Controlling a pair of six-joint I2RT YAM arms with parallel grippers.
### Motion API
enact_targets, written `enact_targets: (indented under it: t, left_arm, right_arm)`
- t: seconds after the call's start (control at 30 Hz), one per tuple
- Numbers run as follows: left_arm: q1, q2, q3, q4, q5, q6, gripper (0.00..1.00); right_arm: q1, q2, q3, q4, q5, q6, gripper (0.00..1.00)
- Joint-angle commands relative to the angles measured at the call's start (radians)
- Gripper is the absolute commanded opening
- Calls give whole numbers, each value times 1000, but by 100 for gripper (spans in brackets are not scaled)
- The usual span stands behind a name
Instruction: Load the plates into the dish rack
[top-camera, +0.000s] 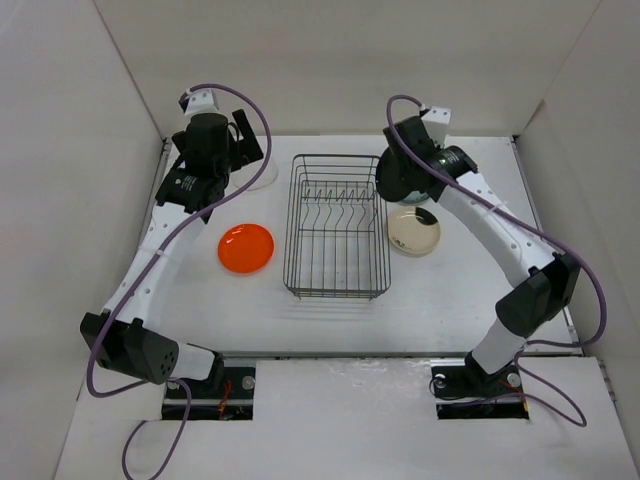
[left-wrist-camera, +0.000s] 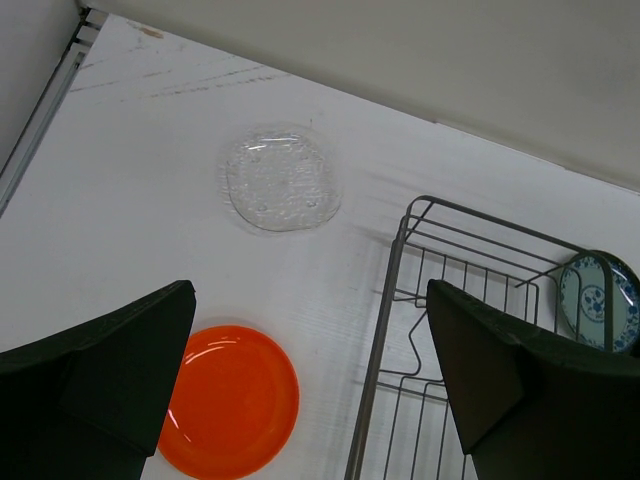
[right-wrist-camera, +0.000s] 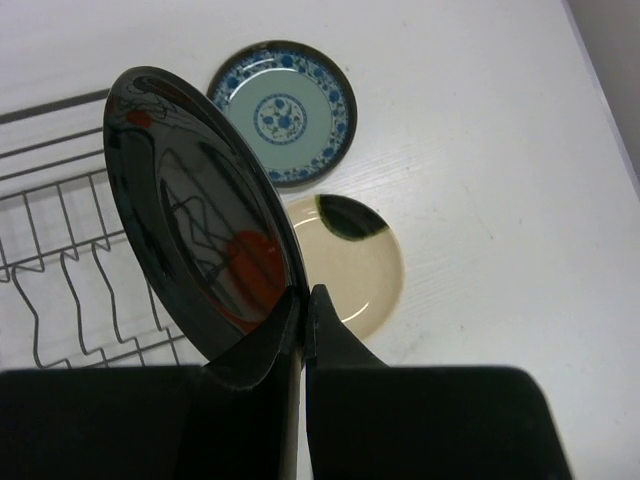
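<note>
White matte tabletop (top-camera: 330, 325) holds the dark wire dish rack (top-camera: 336, 240) at centre, long axis running up the overhead frame. Right gripper (right-wrist-camera: 305, 300) pinches the glossy black plate (right-wrist-camera: 200, 220), held on edge at the rack's upper-right corner. Left gripper (left-wrist-camera: 308, 295) gapes wide, empty.

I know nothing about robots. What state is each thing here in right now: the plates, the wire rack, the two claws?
black plate: lifted, on edge, pinched at its rim
teal plate: flat on the table
beige plate: flat on the table
orange plate: flat on the table
clear plate: flat on the table
dish rack: no plates in it
left gripper: open, holding nothing
right gripper: shut on the black plate
</note>
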Motion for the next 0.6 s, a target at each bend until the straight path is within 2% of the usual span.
enact_targets:
  t: [0.0, 0.27, 0.57]
  left_arm:
    - [3, -3, 48, 17, -17, -15, 100]
    - [3, -3, 48, 27, 46, -24, 100]
    - [3, -12, 39, 27, 46, -33, 100]
  right_arm:
    - [22, -17, 35, -47, 91, 59, 0]
    - [105, 49, 69, -155, 154, 161, 0]
    - [125, 111, 130, -204, 184, 193, 0]
